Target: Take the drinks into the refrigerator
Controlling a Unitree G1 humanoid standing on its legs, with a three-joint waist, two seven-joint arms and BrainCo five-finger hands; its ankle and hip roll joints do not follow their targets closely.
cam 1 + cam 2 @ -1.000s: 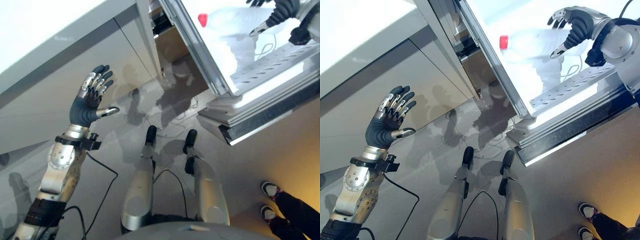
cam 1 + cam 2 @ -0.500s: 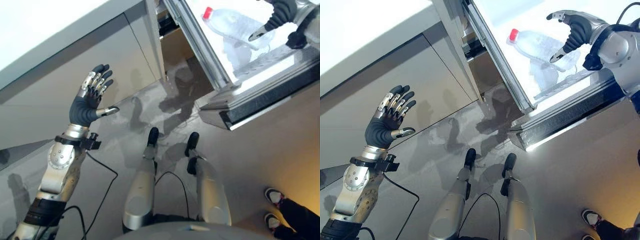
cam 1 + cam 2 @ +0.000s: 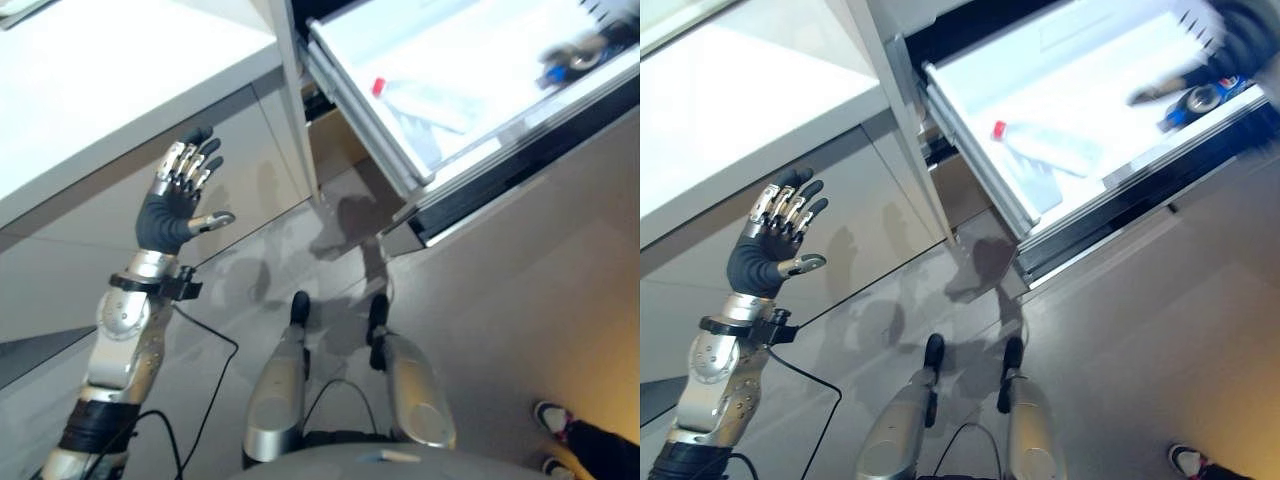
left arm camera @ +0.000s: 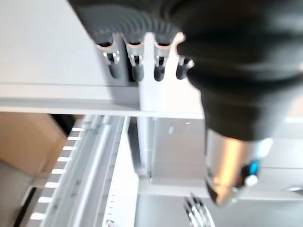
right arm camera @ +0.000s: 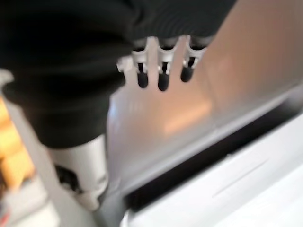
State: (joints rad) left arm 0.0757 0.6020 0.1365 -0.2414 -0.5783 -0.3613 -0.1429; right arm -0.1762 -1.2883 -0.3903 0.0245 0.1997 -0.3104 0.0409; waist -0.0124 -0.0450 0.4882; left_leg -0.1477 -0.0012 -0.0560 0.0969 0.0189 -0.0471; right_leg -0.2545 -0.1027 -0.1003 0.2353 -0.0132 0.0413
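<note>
Since the bottle lies on its side in the white fridge drawer, apart from either hand, I judge that drink delivered. A can rests at the drawer's far end beside my right hand, fingers straight, empty. My left hand hangs open. The drawer remains to be shut.

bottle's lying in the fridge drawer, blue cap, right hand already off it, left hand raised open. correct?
One thing is off: the cap is red, not blue, as the right eye view shows. The bottle does lie on its side in the fridge drawer, the right hand is apart from it, near a blue can, and the left hand is raised with fingers spread.
</note>
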